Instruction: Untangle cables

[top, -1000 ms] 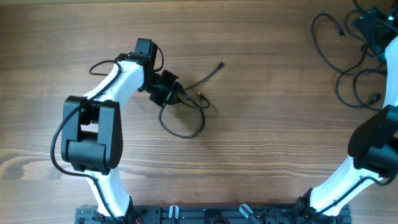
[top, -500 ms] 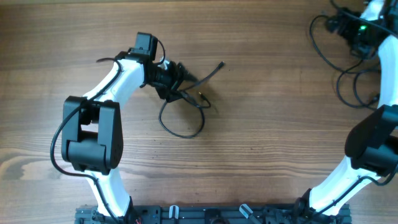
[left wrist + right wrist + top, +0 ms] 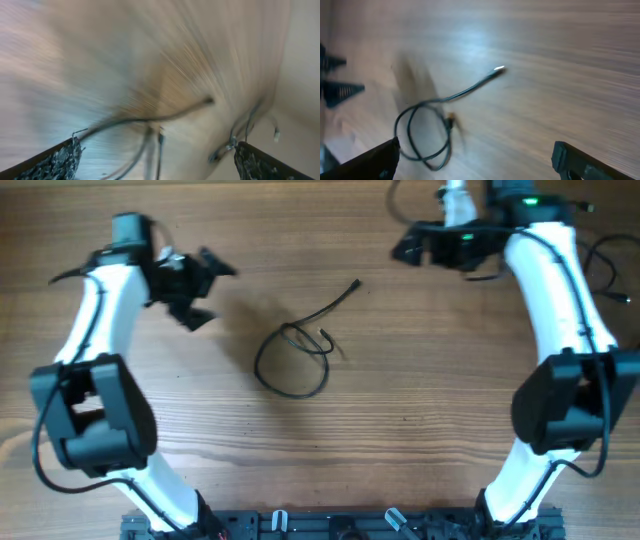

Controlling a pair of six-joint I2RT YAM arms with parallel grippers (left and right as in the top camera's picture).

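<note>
One black cable (image 3: 292,366) lies in a loose loop in the middle of the table, its plug end (image 3: 356,283) pointing up and to the right. My left gripper (image 3: 212,292) hangs open to the left of the loop, holding nothing. My right gripper (image 3: 408,246) is open at the back, up and to the right of the plug. The left wrist view is blurred; it shows the cable (image 3: 150,120) ahead of the open gripper (image 3: 160,162). In the right wrist view the loop (image 3: 422,135) and plug (image 3: 499,70) lie beyond the open gripper (image 3: 480,162).
More black cables (image 3: 615,290) lie at the table's right edge, partly behind the right arm (image 3: 545,300). The left gripper's fingers (image 3: 340,89) show at the left edge of the right wrist view.
My left gripper opened, let go of the looped cable and drew back to the left. My right arm swung from the far right corner to the back middle. The cable stays on the table.
</note>
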